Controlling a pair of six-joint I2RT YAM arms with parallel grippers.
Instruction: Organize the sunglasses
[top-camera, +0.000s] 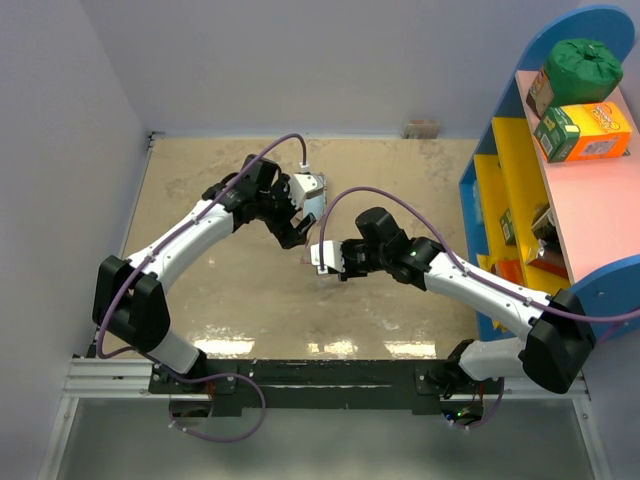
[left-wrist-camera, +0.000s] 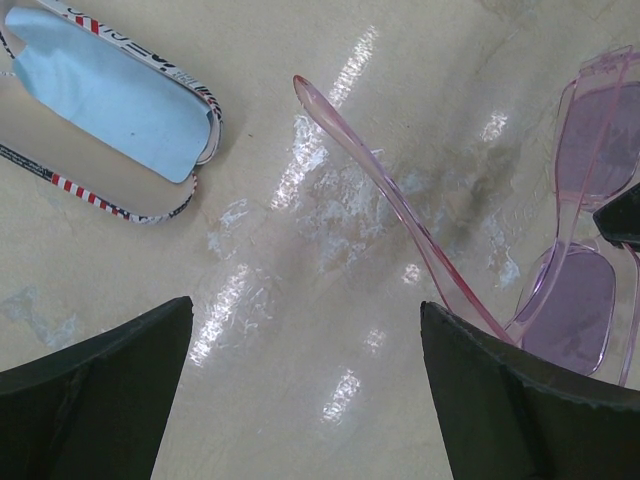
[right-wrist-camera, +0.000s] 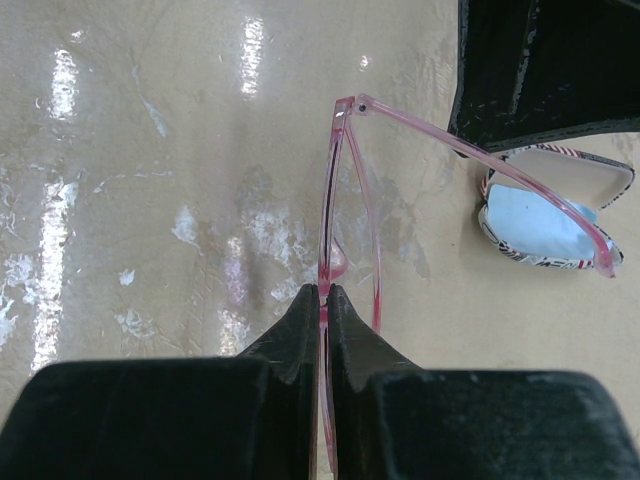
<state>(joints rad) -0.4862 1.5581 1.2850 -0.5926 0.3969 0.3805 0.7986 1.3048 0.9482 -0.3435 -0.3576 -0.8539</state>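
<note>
The sunglasses (right-wrist-camera: 346, 104) have a translucent pink frame and pale lenses, and they also show in the left wrist view (left-wrist-camera: 585, 300). My right gripper (right-wrist-camera: 323, 292) is shut on the front frame, edge-on between its pads, well above the table. One temple arm is folded out and points toward the open flag-print case (right-wrist-camera: 565, 172), which holds the light blue cloth (right-wrist-camera: 530, 225). My left gripper (left-wrist-camera: 307, 303) is open and empty, with that temple arm running past its right finger (left-wrist-camera: 500, 390). The case (left-wrist-camera: 80, 187) and cloth (left-wrist-camera: 110, 95) lie at the upper left of its view. In the top view the grippers, left (top-camera: 293, 230) and right (top-camera: 322, 262), are close together at mid-table.
A blue and yellow shelf unit (top-camera: 520, 190) stands at the right edge, holding a green bag (top-camera: 585, 65), an orange-green box (top-camera: 590, 130) and smaller items. Grey walls close the table at the back and left. The tabletop (top-camera: 220, 290) is glossy beige.
</note>
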